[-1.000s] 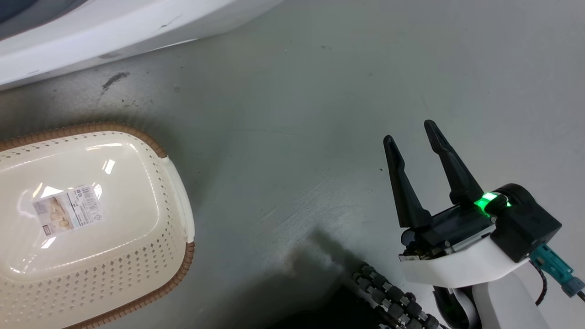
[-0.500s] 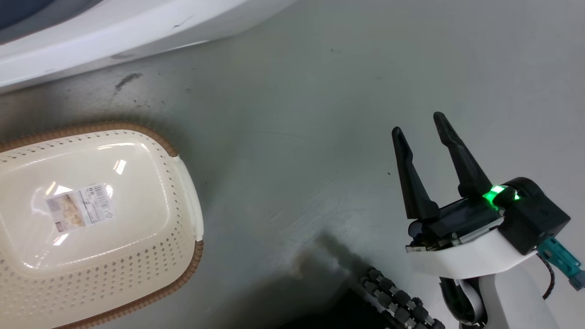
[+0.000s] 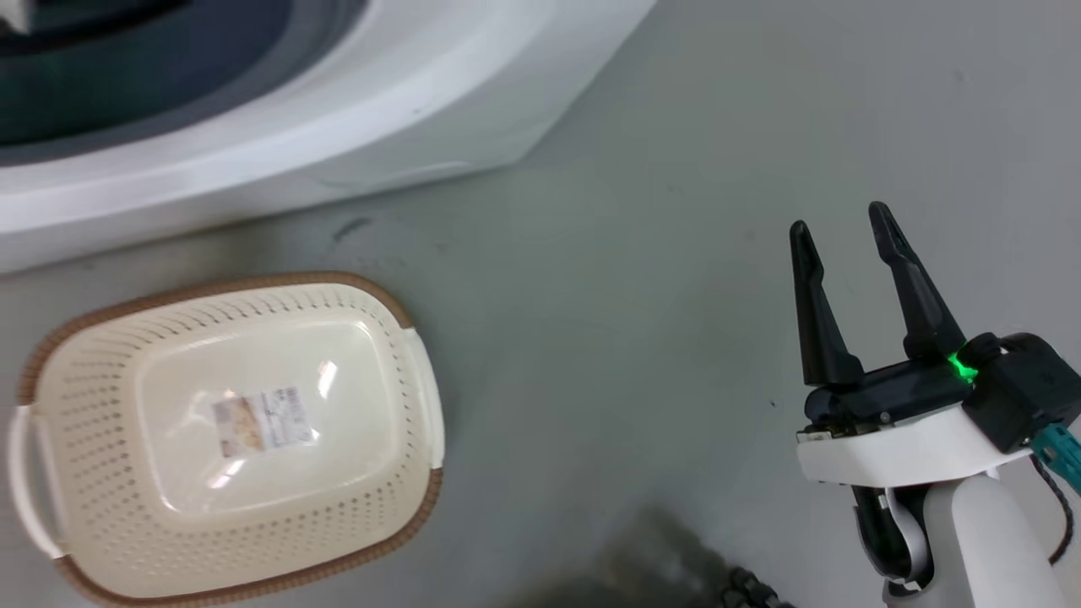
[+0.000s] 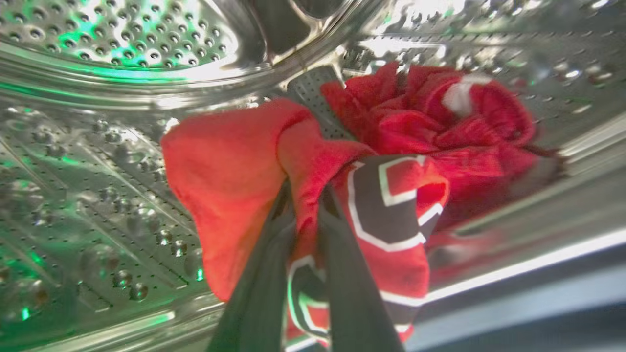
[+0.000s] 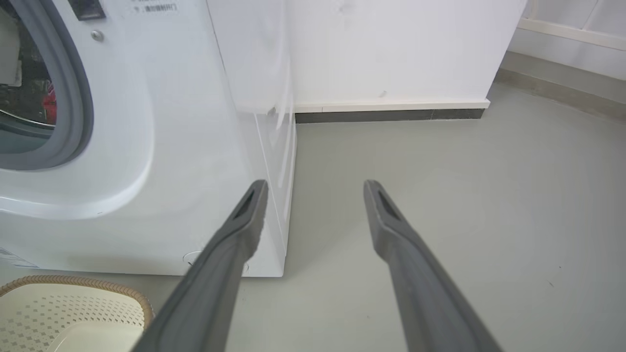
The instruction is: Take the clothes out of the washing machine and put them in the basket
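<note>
**Asker:** What is sitting in front of you, biggest thing first?

**Robot:** The large white front-loading washing machine (image 3: 439, 110) is standing across the top left of my head view. Its grey rubber gasket (image 5: 73, 98) is showing in my right wrist view. The pale grey floor (image 3: 676, 338) is stretching out below and to the right of it.

**Asker:** And the container?

**Robot:** The cream-white oval plastic basket (image 3: 101, 355), with perforated sides and a brown woven-look rim, is resting on that floor near the machine's front. A label sticker (image 3: 263, 420) is lying on its base.

**Asker:** Where is the laundry?

**Robot:** The bright red fabric clothes (image 4: 230, 186) are lying inside the perforated shiny steel drum (image 4: 98, 161). One piece is a jersey showing black-and-white outlined lettering (image 4: 386, 205). Another crumpled red piece (image 4: 440, 117), with a bit of white on it, is lying just behind the jersey and touching it.

**Asker:** What are your hands doing?

**Robot:** My left gripper (image 4: 307, 195) is reaching inside the drum. Its two dark fingers are clenching a fold of the jersey between them. My right gripper (image 3: 838, 218) is hovering over bare floor, well apart from the basket. Its fingers are spread wide and grasping nothing
</note>
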### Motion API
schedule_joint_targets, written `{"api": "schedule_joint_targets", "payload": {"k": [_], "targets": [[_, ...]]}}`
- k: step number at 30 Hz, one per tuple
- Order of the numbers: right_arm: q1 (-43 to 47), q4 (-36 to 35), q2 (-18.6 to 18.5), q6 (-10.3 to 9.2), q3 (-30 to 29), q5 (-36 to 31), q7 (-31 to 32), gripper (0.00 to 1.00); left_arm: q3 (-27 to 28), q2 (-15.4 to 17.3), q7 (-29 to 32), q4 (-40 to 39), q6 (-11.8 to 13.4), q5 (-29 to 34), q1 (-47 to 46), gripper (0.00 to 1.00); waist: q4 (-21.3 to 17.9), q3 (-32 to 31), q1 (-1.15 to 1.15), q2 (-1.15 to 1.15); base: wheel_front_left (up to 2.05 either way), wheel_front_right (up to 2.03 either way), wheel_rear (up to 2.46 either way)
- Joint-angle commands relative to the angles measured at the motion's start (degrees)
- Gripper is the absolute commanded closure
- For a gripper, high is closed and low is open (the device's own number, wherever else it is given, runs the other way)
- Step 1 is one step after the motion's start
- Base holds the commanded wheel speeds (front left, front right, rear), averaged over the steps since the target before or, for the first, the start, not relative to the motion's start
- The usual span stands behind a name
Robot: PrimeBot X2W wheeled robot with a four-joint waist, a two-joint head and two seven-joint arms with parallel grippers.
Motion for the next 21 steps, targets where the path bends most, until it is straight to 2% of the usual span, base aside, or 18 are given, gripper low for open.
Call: {"api": "schedule_joint_targets", "payload": {"k": [1,14,17,21], "targets": [[0.8,0.4,0.0,-0.06,-0.8,-1.2,-0.1,0.00,0.6,-1.4,-4.5,0.4,0.5,-1.0,3.2,1.00,3.7,-6.1,0.00,0.00,0.00,0.00,0.00],[4.6,1.9,0.0,-0.06,-4.3,-6.0,-0.1,0.00,0.9,-9.7,-29.1,2.6,2.6,-3.7,19.6,1.00,10.4,-18.7,0.00,0.00,0.00,0.00,0.00],[5.4,2.3,0.0,-0.06,-5.4,-6.5,-0.1,0.00,0.5,-11.5,-32.5,2.3,3.6,-3.2,22.9,1.00,12.2,-21.2,0.00,0.00,0.00,0.00,0.00],[6.0,2.7,0.0,-0.06,-6.1,-7.3,-0.1,0.00,0.9,-13.7,-33.9,0.1,4.8,-2.9,26.6,1.00,14.6,-24.0,0.00,0.00,0.00,0.00,0.00]]}}
